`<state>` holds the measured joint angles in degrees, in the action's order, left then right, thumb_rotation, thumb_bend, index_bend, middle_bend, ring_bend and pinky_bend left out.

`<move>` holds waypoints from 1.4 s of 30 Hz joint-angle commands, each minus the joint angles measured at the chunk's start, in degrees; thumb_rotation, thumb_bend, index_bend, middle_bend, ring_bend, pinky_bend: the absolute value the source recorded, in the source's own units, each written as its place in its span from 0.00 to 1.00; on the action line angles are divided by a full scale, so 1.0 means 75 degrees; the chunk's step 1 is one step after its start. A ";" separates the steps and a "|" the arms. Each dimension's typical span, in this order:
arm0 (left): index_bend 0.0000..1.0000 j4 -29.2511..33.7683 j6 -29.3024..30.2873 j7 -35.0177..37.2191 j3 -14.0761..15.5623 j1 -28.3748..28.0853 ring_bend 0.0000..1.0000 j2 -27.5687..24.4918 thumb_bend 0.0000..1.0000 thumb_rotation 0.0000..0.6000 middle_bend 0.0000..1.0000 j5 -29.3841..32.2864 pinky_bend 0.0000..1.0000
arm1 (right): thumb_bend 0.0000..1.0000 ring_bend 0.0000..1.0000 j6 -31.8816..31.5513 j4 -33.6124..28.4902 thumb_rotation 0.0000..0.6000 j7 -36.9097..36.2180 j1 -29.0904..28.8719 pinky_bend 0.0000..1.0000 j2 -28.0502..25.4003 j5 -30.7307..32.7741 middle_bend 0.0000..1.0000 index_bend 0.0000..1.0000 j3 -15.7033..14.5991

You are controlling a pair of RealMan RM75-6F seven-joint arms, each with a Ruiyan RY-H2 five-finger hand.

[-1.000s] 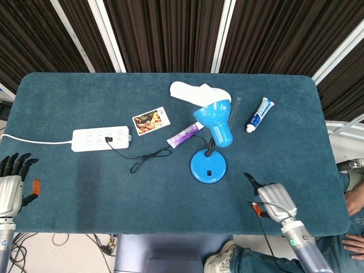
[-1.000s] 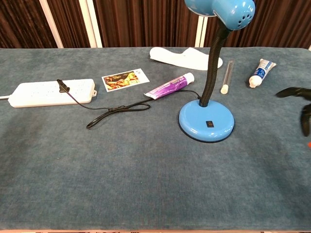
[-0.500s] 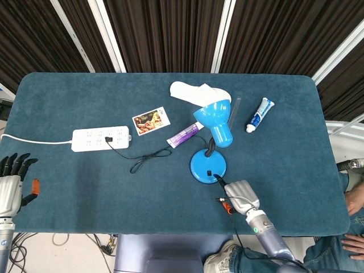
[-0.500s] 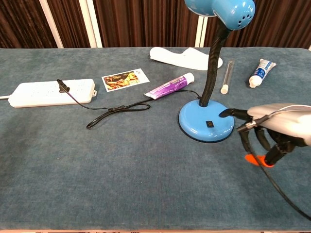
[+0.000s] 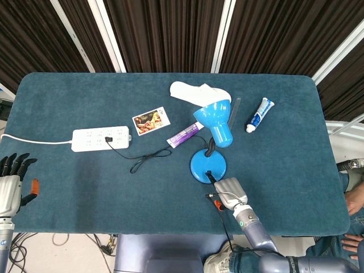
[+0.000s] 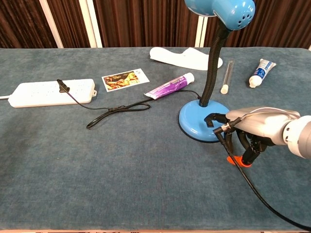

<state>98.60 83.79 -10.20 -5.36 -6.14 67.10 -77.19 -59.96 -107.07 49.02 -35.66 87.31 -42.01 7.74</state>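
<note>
A blue desk lamp stands mid-table, its round base (image 5: 199,166) (image 6: 193,125) under a bent black neck and blue shade (image 5: 216,120) (image 6: 221,9). My right hand (image 5: 227,190) (image 6: 255,127) sits just in front of the base on its right side. One dark fingertip reaches onto the base at the black switch, while the other fingers curl downward and hold nothing. My left hand (image 5: 10,182) hovers off the table's front left corner with its fingers spread and empty; the chest view does not show it.
A white power strip (image 5: 101,138) (image 6: 39,93) lies at the left with the lamp's black cable (image 5: 148,156) (image 6: 116,109) plugged in. Behind the lamp are a photo card (image 5: 151,120), purple tube (image 5: 185,135), white object (image 5: 193,92), glass tube (image 6: 227,76) and toothpaste (image 5: 259,114).
My right hand has swept left from the table's right front area to the lamp base, and its fingertip now touches the switch. The left hand has stayed put.
</note>
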 commanded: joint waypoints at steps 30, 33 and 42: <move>0.22 -0.0018 0.0005 0.0008 -0.0002 0.0000 0.01 -0.0002 0.53 1.00 0.10 0.0004 0.00 | 0.41 0.62 -0.0214 0.0138 1.00 -0.0239 -0.0497 0.95 -0.0125 0.0464 0.50 0.25 -0.0730; 0.22 -0.0020 0.0006 0.0008 -0.0004 0.0002 0.01 -0.0002 0.53 1.00 0.10 0.0009 0.00 | 0.41 0.62 -0.0253 0.0125 1.00 -0.0258 -0.0533 0.96 -0.0133 0.0482 0.50 0.18 -0.0738; 0.22 -0.0023 0.0000 0.0053 -0.0028 0.0006 0.01 -0.0018 0.53 1.00 0.10 0.0059 0.00 | 0.41 0.49 -0.0851 -0.0425 1.00 -0.1076 -0.0283 0.98 -0.0710 -0.0181 0.38 0.00 -0.0404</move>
<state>98.42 83.80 -9.84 -5.54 -6.10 66.98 -76.78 -64.73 -108.77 42.72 -38.80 83.73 -41.47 4.04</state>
